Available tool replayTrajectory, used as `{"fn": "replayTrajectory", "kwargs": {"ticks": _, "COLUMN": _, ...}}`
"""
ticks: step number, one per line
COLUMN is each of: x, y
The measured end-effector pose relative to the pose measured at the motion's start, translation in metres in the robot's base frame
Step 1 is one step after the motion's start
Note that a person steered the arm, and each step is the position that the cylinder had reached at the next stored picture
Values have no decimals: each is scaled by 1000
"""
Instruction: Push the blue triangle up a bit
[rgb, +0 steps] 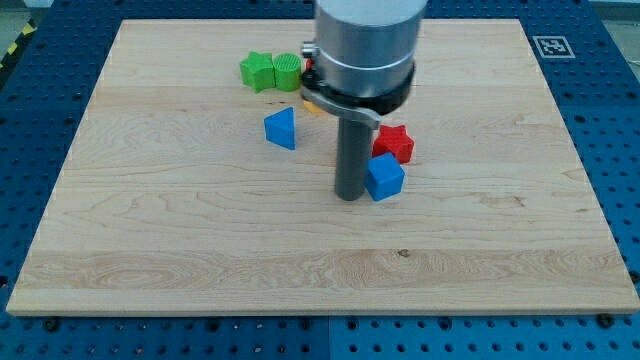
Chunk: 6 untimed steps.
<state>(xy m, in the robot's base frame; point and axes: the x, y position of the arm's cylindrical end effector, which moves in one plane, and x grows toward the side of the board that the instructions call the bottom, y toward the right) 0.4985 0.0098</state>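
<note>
The blue triangle (282, 129) lies on the wooden board (200, 230), left of the board's middle. My tip (349, 196) is down on the board, below and to the right of the triangle, with a clear gap between them. The tip stands just left of a blue cube-like block (385, 177), close to it or touching it. The rod and the arm's grey body hide part of the board above the tip.
A red star-shaped block (394, 143) sits right above the blue cube. A green star (257, 71) and a green round block (287, 71) sit together near the view's top. A yellow and a red block (312, 103) peek from behind the arm.
</note>
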Motion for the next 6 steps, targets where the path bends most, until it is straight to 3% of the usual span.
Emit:
{"fn": "replayTrajectory", "kwargs": {"ticks": 1, "x": -15, "y": -73}}
{"fn": "replayTrajectory", "kwargs": {"ticks": 2, "x": -48, "y": -95}}
{"fn": "replayTrajectory", "kwargs": {"ticks": 3, "x": -73, "y": -86}}
{"fn": "replayTrajectory", "kwargs": {"ticks": 6, "x": -86, "y": -85}}
